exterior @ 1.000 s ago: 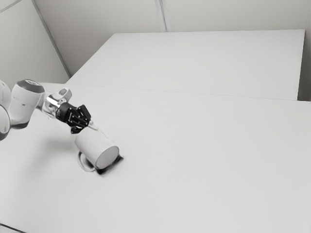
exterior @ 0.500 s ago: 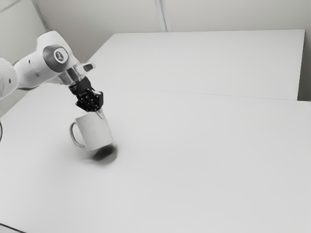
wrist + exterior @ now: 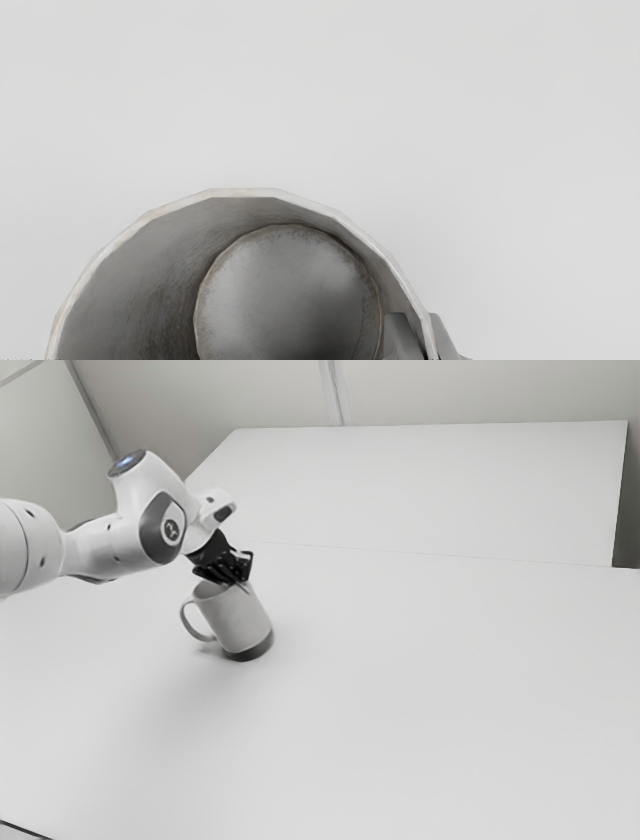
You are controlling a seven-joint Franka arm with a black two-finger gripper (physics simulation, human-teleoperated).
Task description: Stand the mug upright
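Note:
The white mug (image 3: 236, 618) is mostly upright but leans, its mouth tipped toward the exterior view's left and its handle on that same side. At its rim is my black gripper (image 3: 238, 582), coming down from above. In the wrist view I look into the mug (image 3: 125, 280), down to its round inner bottom. The gripper (image 3: 425, 335) is shut on the mug's wall there, one finger inside the mug and one outside. A dark patch shows at the mug's base; whether the base touches the table I cannot tell.
The white table (image 3: 400, 710) extends around the mug, with a second pale surface (image 3: 420, 490) behind it. Pale walls stand at the back. A dark cable (image 3: 25, 830) lies at the near corner on the exterior view's left.
From lying nearly on its side, the mug has swung toward upright, rising and then coming lower. Gripper and mug have moved together toward the exterior view's right, and the arm has changed its bend.

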